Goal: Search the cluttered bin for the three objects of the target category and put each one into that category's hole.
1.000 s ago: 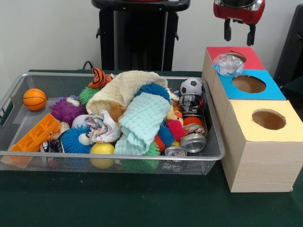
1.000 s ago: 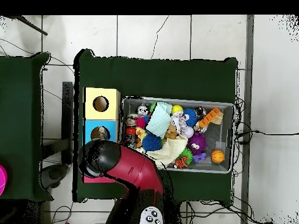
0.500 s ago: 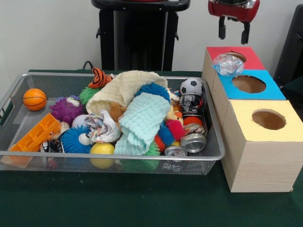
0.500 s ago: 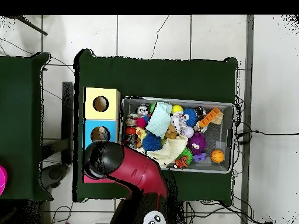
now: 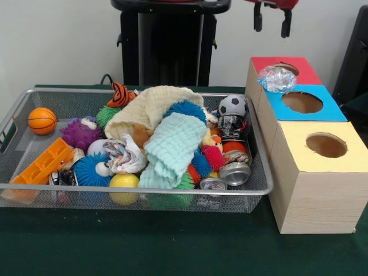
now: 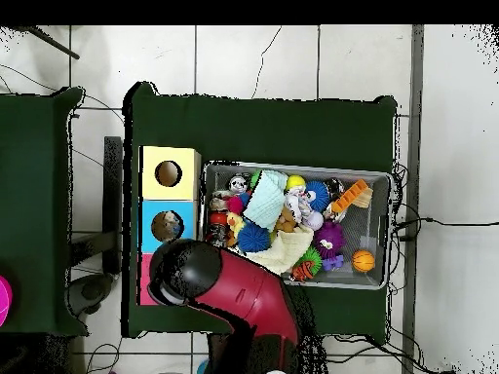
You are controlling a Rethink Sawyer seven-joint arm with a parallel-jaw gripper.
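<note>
Front view: the gripper (image 5: 270, 24) is seen at the top edge, its two black fingers parted and empty, above and behind the red box (image 5: 284, 69). A crumpled clear plastic wad (image 5: 276, 79) is lodged on the red box beside its hole, partly overhanging the blue box (image 5: 305, 103). Crushed cans (image 5: 233, 171) are piled at the wire bin's (image 5: 29, 185) right end beside a soccer ball (image 5: 233, 105).

Overhead view: the red box is largely covered by the arm (image 6: 229, 287); the gripper is hidden beneath it.
</note>
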